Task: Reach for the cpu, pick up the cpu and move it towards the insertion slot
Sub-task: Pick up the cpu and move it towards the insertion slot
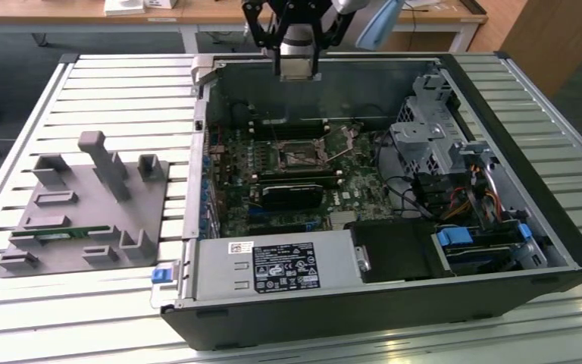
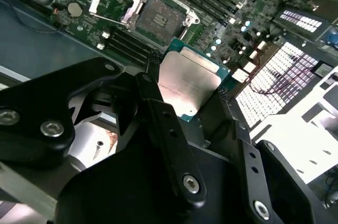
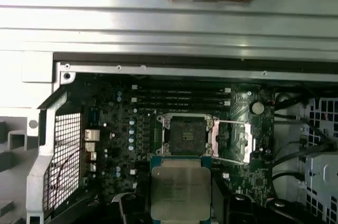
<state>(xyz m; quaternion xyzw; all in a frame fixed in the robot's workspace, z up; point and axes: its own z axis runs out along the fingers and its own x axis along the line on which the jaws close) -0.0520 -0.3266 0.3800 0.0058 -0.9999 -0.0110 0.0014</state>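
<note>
In the exterior view the tool [image 1: 296,70] hangs high over the far wall of the open computer case [image 1: 533,227], which lies on the slatted counter [image 1: 89,91]; the insertion slot [image 1: 298,158] sits on the motherboard [image 1: 357,189] well below the tool and a little nearer the camera, its bracket swung open. A grey fixture block [image 1: 79,205] stands on the counter, apart from the tool on the exterior view's left. A white label on the power supply [image 1: 281,267] carries print that is too small to make out. In the second wrist view the tool [image 2: 193,105] pinches the cpu [image 2: 189,82] by its edges between dark fingers [image 2: 158,113], the silver lid facing the camera and the green rim showing; faint dark lettering runs across the lid but cannot be made out. Beyond the chip lies the insertion slot [image 2: 158,19], dark and empty, its silvery frame raised. In the first wrist view the cpu [image 3: 180,191] is held at the tool, and the insertion slot [image 3: 186,135] appears just beyond it, with the open bracket [image 3: 232,140] folded to one side; the lines of lid print here are also illegible. By my reading, the reach and the pick-up are done, since the chip is off any support and gripped, and the carry towards the socket is well along; the chip is not yet directly over the socket.
</note>
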